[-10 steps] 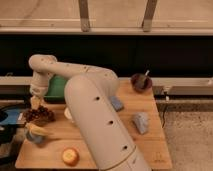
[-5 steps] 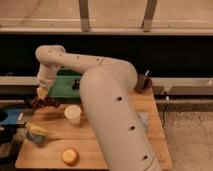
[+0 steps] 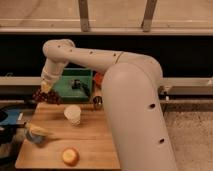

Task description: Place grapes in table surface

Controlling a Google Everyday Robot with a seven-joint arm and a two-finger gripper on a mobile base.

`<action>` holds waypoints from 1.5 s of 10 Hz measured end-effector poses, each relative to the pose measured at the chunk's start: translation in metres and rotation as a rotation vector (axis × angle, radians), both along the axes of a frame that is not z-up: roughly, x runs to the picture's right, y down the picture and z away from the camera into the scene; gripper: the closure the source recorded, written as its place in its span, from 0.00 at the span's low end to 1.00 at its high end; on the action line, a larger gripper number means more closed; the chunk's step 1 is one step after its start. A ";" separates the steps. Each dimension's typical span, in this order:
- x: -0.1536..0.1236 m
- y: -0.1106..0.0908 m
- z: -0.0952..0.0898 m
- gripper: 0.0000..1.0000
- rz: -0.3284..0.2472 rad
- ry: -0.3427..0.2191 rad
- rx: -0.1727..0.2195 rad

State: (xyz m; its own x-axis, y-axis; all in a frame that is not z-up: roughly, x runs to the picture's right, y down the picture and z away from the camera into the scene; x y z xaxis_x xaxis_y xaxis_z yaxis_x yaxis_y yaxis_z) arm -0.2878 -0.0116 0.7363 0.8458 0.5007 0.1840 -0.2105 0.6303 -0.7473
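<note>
The end effector [image 3: 46,87], gripping the grapes [image 3: 46,96], is shifting toward the bench's [image 3: 90,134] 10 o'clock corner, release pending.

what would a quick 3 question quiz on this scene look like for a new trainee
1. True or false: the end effector is at the grapes, by the far left corner of the table surface.
2. Short answer: what colour is the bin behind the white cup?
3. Pick one: which thing lies nearest the front edge of the table surface? A the white cup, B the orange-yellow fruit, C the bin.

Key: 1 true; 2 green; 3 B.
</note>
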 end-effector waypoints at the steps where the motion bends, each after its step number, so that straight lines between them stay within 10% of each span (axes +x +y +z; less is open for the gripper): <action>1: -0.001 -0.003 -0.003 1.00 0.002 -0.004 0.010; 10: -0.019 0.024 0.025 1.00 -0.019 -0.064 -0.044; 15: -0.019 0.057 0.051 0.55 -0.002 -0.081 -0.128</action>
State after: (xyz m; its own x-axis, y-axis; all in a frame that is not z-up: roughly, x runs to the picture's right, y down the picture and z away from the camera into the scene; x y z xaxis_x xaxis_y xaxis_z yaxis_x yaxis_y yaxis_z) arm -0.3064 0.0449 0.7875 0.8319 0.5227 0.1865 -0.1453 0.5295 -0.8358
